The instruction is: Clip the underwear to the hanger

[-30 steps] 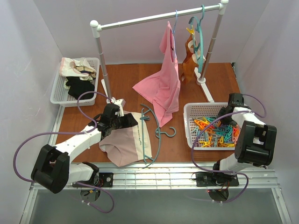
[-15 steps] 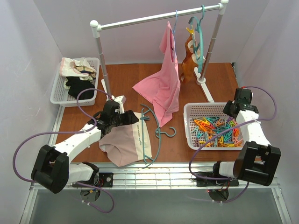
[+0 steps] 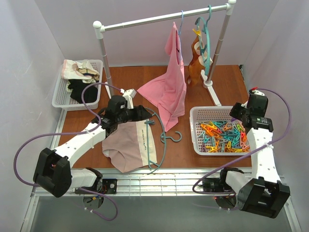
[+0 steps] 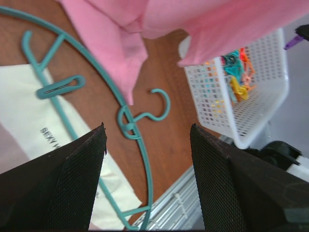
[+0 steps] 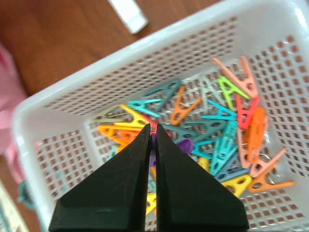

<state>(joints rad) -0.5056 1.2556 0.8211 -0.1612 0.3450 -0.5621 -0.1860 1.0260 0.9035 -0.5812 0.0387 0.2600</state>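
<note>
Underwear: the pale pink-beige fabric briefs with a cream-white strip [image 3: 126,145] lie flat on the wooden bench [image 3: 130,79], near its front edge, between the two arms.
Hanger: the large teal plastic hanger with curved arms and a rounded hook [image 4: 126,118] lies on the bench along the cream strip, its hook pointing to the white plastic basket of coloured pegs [image 3: 194,128].
Done: one small teal peg [image 4: 59,87] sits where the hanger arm crosses the cream strip, so one corner seems clipped (whether it bites both fabric and hanger, I cannot tell).
Left: the lower end of the strip shows no peg; I judge that a second peg must go there, so the task is about half done.
Left gripper [image 4: 147,133]: it hovers over the hanger, jaws spread wide, holding nothing.
Right gripper [image 5: 153,126]: it hangs above the basket, jaws pressed together; a thin purple line shows between them, but whether a peg is held I cannot say.
</note>
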